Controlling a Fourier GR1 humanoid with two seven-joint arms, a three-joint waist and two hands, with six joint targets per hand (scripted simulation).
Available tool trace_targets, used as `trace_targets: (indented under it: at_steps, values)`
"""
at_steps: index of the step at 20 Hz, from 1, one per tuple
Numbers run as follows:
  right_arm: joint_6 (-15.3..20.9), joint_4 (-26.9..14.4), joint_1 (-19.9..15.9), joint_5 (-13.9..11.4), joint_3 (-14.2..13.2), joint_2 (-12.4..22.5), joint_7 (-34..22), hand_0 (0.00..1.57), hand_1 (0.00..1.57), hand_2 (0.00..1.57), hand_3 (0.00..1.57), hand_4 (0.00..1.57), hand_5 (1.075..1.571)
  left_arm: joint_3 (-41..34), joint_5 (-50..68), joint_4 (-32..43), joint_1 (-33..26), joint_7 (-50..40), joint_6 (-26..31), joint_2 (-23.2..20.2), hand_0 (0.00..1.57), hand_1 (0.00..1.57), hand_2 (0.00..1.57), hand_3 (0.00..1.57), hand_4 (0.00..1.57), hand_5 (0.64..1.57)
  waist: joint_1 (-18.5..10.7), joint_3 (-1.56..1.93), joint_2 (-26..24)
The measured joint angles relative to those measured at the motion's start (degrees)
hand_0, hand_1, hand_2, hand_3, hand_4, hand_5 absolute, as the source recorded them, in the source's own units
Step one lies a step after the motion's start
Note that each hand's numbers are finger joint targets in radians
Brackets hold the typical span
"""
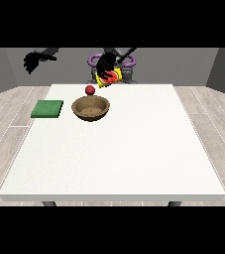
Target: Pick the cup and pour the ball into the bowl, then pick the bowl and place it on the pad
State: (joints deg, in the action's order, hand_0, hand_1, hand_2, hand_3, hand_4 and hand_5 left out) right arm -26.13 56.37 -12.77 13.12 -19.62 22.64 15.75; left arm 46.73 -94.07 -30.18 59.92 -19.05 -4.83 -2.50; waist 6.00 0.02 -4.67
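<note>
At the far left, the hand at the view's left (33,61) hangs raised above the floor beyond the table's far-left corner, well apart from every object. Its fingers droop relaxed and grasp nothing.

On the white table (134,154), near its left edge, lies the green pad (47,109): a flat square, thin, resting flush on the surface.

To the right of the pad sits the wooden bowl (90,108), brown, round, wide-mouthed and shallow, upright. It appears rigid and fairly light. The thin rim is the likely hold point; a pinch over the rim should suit it better than a wrap around the body.

The red ball (90,90) shows just beyond the bowl's far rim. It cannot be determined whether it is falling or resting on the table there. It is small, smooth and likely to roll.

Further right and higher, the hand at the view's right (104,64) is curled round the cup (109,77), held tipped above the table's far edge, mouth toward the bowl. The cup is yellow with red marking, apparently light and stiff, best gripped round its side wall.
</note>
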Motion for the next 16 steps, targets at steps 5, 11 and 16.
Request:
trace_targets:
  at_steps: [5, 11, 16]
  values:
    - [3.2, 0.3, -0.4, 0.1, 0.4, -2.1, -3.2, 0.0, 0.0, 0.0, 0.0, 0.22, 1.565, -9.4, 7.5, -4.4, -2.0, -1.5, -4.8, -0.2, 1.3, 1.3, 1.57, 1.57, 1.57, 1.19, -3.1, -0.26, -0.3]
    - [6.3, 0.8, -0.2, 0.2, -0.8, -3.0, -3.3, 0.0, 0.0, 0.0, 0.0, 0.36, 1.568, -26.4, 26.5, -12.6, -8.9, -1.4, -16.2, 0.9, 0.56, 0.56, 0.0, 0.0, 0.89, 1.502, -7.5, -0.72, 1.5]
    - [8.3, 2.5, -3.2, 0.2, 0.2, -5.6, -2.9, 0.0, 0.0, 0.0, 0.0, 0.28, 1.567, -35.3, 47.5, -20.9, -16.5, 3.7, -23.0, 2.0, 0.0, 0.0, 0.0, 0.0, 0.0, 1.553, -6.9, -1.21, 7.4]
